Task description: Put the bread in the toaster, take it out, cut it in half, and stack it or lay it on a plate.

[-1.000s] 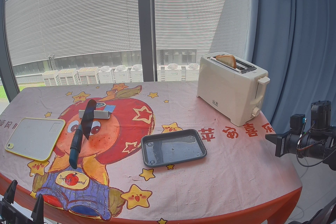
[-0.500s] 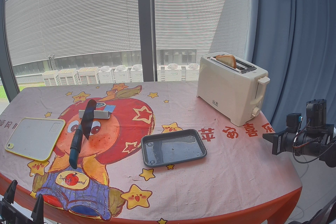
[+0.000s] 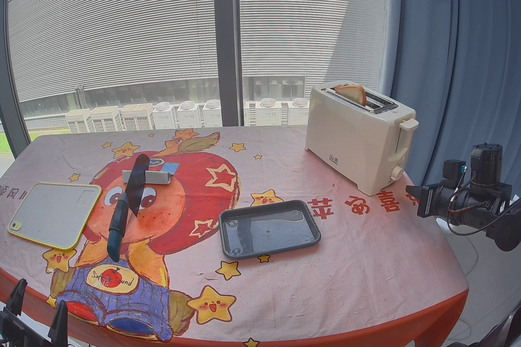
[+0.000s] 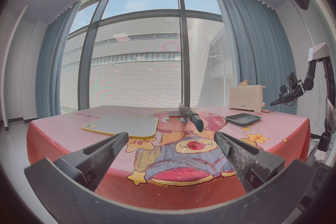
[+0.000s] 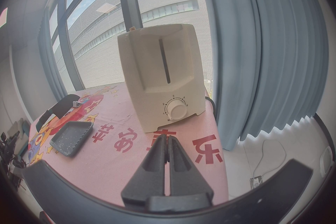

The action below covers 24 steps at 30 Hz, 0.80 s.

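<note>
A slice of bread point(image 3: 351, 93) stands partly out of the slot of the cream toaster point(image 3: 358, 134) at the table's back right. A dark rectangular plate point(image 3: 269, 228) lies mid-table. A blue-handled knife point(image 3: 126, 204) rests on a small white stand, beside a pale cutting board point(image 3: 54, 213) at the left. My right gripper point(image 3: 412, 194) hovers off the table's right edge, level with the toaster's dial end; its fingers are shut with nothing held point(image 5: 167, 138). Just off the table's front left edge, my left gripper point(image 4: 170, 135) stands open with nothing in it.
A blue curtain point(image 3: 461, 39) hangs close behind and to the right of the toaster. The window pillar point(image 3: 225, 28) stands behind the table. The toaster's lever point(image 3: 408, 124) and dial point(image 5: 176, 109) face my right gripper.
My right gripper has risen and drifted slightly toward the toaster's lever end. The left arm, bread and other things have stayed put.
</note>
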Motion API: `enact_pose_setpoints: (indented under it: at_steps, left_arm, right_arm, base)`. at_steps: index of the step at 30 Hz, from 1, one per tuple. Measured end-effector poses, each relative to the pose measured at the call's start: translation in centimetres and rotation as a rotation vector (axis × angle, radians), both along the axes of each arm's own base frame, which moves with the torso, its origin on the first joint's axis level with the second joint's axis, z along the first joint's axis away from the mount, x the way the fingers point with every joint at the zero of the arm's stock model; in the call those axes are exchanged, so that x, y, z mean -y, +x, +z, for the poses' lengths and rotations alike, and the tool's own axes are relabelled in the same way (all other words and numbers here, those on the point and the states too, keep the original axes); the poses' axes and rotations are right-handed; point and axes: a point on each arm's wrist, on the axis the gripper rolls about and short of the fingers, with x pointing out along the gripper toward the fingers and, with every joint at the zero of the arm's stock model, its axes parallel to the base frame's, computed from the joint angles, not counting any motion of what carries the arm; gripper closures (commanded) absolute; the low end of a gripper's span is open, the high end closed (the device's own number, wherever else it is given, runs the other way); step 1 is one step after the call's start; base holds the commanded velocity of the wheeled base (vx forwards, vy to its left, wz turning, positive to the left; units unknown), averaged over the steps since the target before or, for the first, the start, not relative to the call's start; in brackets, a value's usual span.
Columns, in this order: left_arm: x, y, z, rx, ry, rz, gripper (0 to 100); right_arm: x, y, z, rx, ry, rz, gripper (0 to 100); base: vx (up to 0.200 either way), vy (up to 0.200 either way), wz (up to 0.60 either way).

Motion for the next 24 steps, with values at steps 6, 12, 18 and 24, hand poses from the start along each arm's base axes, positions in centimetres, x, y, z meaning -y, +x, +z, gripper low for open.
enact_pose_setpoints:
  at_steps: [6, 12, 18, 24]
  left_arm:
    - [0.0, 0.0, 0.0, 0.000, 0.000, 0.000, 0]
    - [0.0, 0.0, 0.0, 0.000, 0.000, 0.001, 0]
    - [0.0, 0.0, 0.0, 0.000, 0.000, 0.001, 0]
    - [0.0, 0.0, 0.0, 0.000, 0.000, 0.000, 0]
  right_arm:
    - [-0.2, 0.5, -0.7, -0.022, -0.002, 0.001, 100]
    - [-0.5, 0.7, -1.3, -0.044, -0.003, 0.008, 100]
    - [-0.5, 1.4, -2.0, -0.065, -0.012, 0.005, 100]
    - [-0.6, 1.8, -2.3, -0.050, -0.010, 0.005, 100]
  base:
    - [0.000, 0.000, 0.00]
    - [0.000, 0.000, 0.00]
    - [0.000, 0.000, 0.00]
    - [0.000, 0.000, 0.00]
